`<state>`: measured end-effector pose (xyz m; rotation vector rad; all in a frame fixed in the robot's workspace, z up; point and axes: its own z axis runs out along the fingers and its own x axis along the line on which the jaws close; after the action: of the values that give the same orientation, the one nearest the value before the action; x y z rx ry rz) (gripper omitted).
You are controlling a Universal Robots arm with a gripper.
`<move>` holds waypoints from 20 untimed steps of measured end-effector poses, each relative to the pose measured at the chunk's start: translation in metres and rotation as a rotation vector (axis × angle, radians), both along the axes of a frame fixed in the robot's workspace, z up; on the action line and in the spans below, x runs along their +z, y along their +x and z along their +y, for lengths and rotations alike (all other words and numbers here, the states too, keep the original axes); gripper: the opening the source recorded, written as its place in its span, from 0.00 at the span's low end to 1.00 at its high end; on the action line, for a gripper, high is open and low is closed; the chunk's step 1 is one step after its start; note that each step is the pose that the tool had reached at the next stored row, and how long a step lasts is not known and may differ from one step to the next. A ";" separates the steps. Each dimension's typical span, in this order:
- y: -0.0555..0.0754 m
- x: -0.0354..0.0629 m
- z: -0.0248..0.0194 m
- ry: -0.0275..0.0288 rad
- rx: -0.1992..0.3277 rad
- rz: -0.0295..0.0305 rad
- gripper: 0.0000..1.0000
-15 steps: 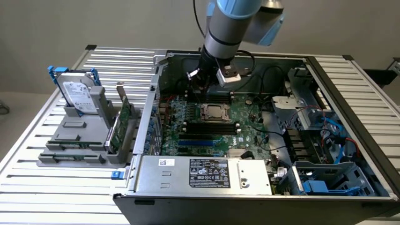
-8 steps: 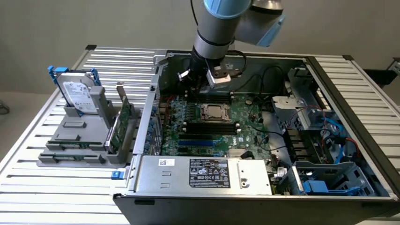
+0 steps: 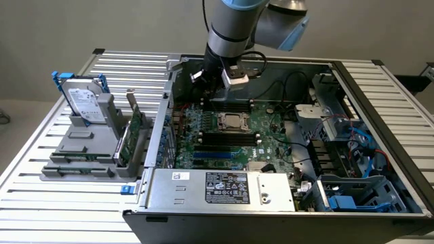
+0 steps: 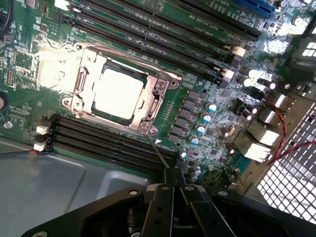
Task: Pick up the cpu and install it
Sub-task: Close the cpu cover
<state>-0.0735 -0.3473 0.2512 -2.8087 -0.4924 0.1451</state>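
Note:
The cpu point(image 4: 118, 93) lies flat in its socket on the green motherboard, its pale metal top showing through the socket's metal frame point(image 4: 81, 74). In the exterior view the cpu point(image 3: 233, 122) sits mid-board inside the open computer case. My gripper point(image 4: 172, 178) is shut, hovering just off one corner of the socket over the black memory slots. A thin metal lever point(image 4: 157, 150) runs from that socket corner up to the fingertips; whether they pinch it I cannot tell. In the exterior view the gripper point(image 3: 211, 92) hangs over the board's far side, behind the socket.
A silver hard drive point(image 3: 85, 104) with blue handles stands in a grey holder at the exterior view's left, outside the case. A metal box with a label point(image 3: 224, 189) fills the case's front. The drive cage and cables point(image 3: 346, 147) crowd the right. Memory slots point(image 4: 163, 24) flank the socket.

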 end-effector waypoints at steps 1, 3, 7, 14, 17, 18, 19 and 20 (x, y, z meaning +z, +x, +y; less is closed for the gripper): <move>0.000 0.0016 -0.0001 -0.0001 -0.002 -0.0001 0.11; 0.000 0.0032 -0.0012 0.0000 -0.002 -0.0004 0.11; 0.000 0.0090 -0.0038 -0.0045 -0.003 -0.0004 0.11; -0.002 0.0191 -0.0090 -0.0156 -0.003 -0.0003 0.11; -0.008 0.0190 -0.0115 -0.0266 -0.003 -0.0004 0.11; -0.010 0.0190 -0.0118 -0.0300 -0.003 -0.0006 0.11; -0.013 0.0189 -0.0119 -0.0321 -0.003 -0.0009 0.11; -0.016 0.0185 -0.0119 -0.0331 -0.003 -0.0014 0.11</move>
<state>-0.0892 -0.3592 0.2697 -2.8419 -0.4908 0.1521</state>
